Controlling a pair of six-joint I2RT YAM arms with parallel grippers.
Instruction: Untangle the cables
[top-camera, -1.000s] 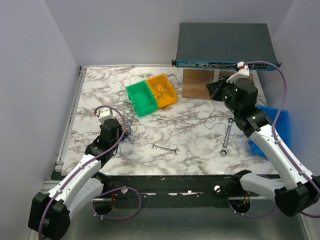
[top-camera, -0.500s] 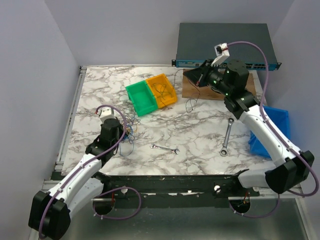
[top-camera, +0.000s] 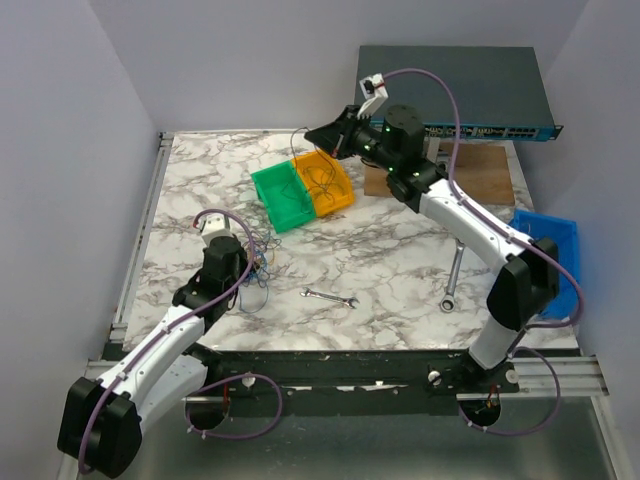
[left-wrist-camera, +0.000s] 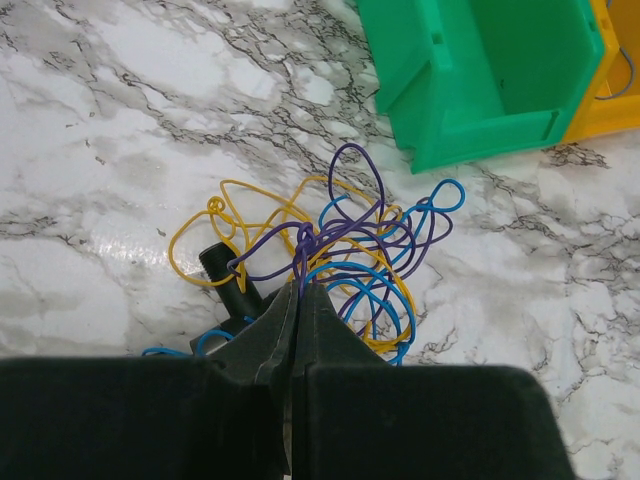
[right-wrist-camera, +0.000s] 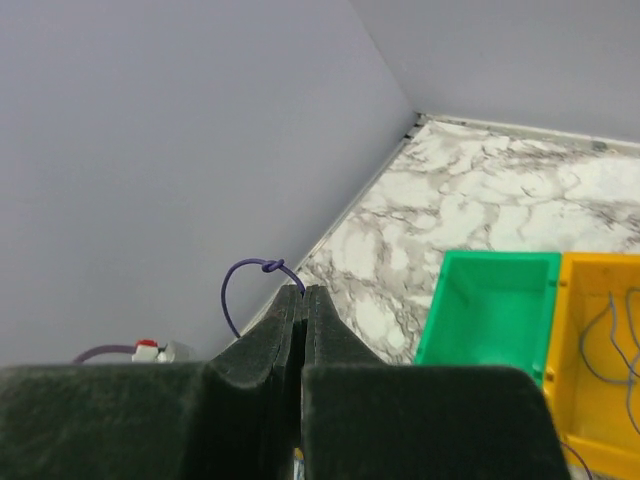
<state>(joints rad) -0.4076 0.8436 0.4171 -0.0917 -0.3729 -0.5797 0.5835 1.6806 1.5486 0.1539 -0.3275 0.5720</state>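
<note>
Beside orange plastic bin (top-camera: 325, 182): right gripper (top-camera: 330, 137) arrives pinching a freed purple wire (right-wrist-camera: 228, 290); left gripper (left-wrist-camera: 298, 292) clamps the multicoloured wire tangle (left-wrist-camera: 350, 240).

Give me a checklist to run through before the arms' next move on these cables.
1. Left gripper shut on the tangle: ok.
2. Right gripper shut on a purple wire: ok.
3. That wire fully free of the tangle: cannot tell.
4. Green bin empty: ok.
5. Yellow bin not full: ok.
6. Small wrench apart from the tangle: ok.
</note>
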